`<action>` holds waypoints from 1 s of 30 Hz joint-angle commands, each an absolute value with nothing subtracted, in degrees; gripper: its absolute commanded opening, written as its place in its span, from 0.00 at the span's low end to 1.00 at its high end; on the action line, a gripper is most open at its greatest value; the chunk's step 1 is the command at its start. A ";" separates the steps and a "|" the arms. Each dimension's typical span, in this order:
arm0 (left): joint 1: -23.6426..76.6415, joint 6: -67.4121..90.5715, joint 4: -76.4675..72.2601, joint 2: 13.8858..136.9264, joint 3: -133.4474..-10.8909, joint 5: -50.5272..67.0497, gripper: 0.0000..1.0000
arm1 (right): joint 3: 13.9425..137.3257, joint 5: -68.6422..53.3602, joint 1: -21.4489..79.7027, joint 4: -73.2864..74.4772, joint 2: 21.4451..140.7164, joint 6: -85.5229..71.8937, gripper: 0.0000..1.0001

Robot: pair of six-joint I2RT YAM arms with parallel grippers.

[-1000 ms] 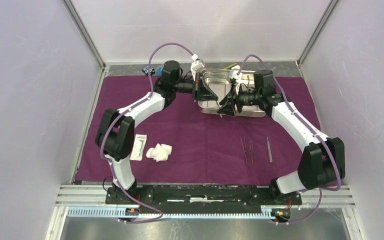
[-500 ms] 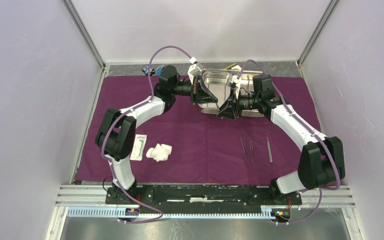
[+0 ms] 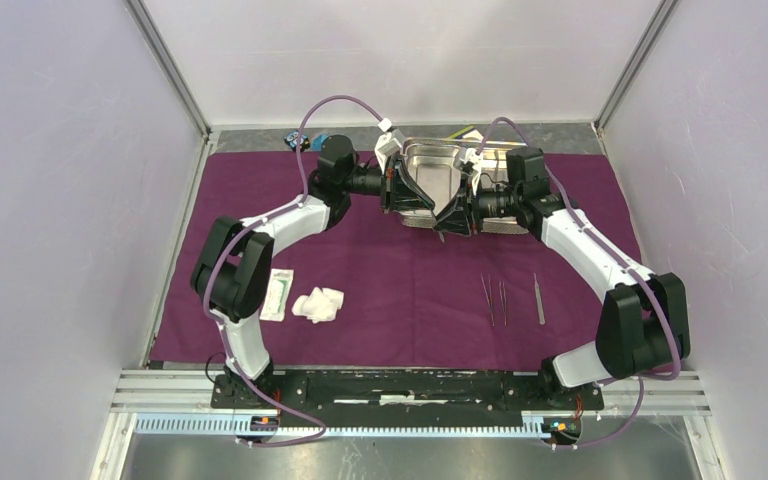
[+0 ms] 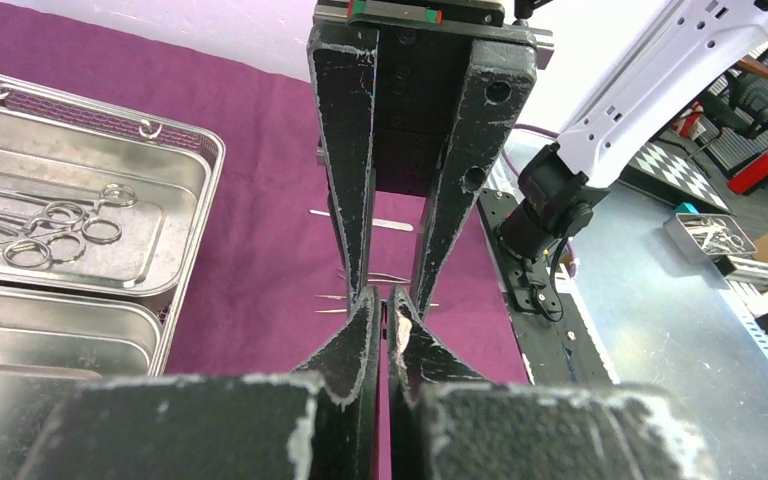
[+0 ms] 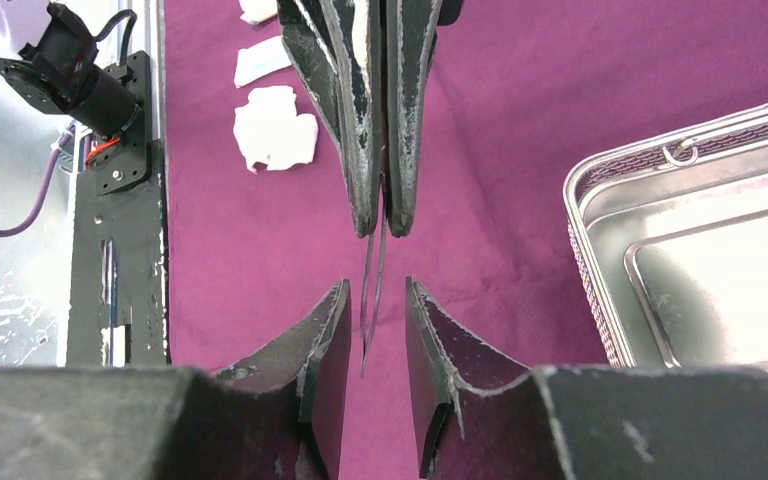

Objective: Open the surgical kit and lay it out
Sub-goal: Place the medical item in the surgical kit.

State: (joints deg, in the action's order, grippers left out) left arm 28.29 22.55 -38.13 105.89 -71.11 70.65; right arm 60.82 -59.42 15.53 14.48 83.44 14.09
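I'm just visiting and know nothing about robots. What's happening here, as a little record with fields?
Left fingers: shut on thin steel tweezers
Right fingers: open, one either side of the tweezers, not clamped yet
Steel tray: on the purple cloth's far side, ring-handled clamps inside
Laid out left: gauze wad and white packet
Laid out right: three slim instruments side by side
Likely step: tweezers passing from left arm to right

left pincer (image 5: 382, 228) pinches slim tweezers (image 5: 366, 310), their tips hanging between the parted fingers of the right pincer (image 5: 376, 288).
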 commanded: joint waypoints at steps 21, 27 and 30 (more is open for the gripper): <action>28.22 29.02 -47.11 105.46 -69.79 71.67 0.02 | 62.86 -62.65 15.64 9.21 83.81 10.23 0.22; 28.22 29.04 -47.12 105.64 -69.75 71.75 0.02 | 63.22 -62.53 15.56 9.84 83.51 10.72 0.21; 28.22 29.07 -47.12 105.64 -69.79 71.81 0.02 | 63.30 -62.61 15.53 9.93 83.36 10.72 0.22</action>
